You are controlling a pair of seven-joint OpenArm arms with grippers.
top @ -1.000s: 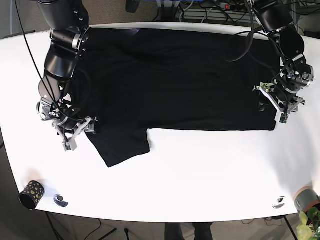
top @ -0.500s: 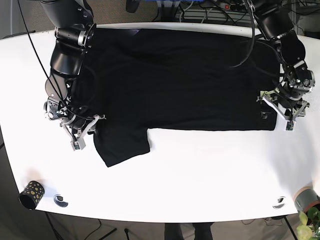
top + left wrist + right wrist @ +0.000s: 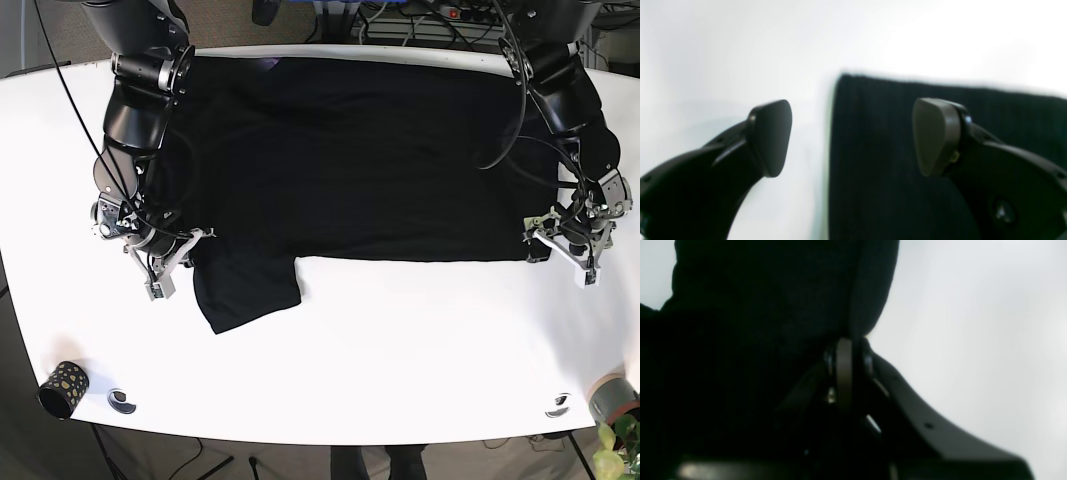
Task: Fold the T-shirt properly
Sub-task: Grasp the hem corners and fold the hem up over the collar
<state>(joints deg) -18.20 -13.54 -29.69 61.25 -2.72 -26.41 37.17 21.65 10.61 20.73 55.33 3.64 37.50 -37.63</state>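
both arms at the t-shirt (image 3: 350, 160): right jaws pinch its hem edge, left jaws spread over its corner.

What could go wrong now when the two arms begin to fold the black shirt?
1. The left gripper is open, straddling the corner of the black fabric T-shirt; closing might catch only the edge.
2. The right gripper seems shut on the hem; lifting alone might skew the shirt on the white table.
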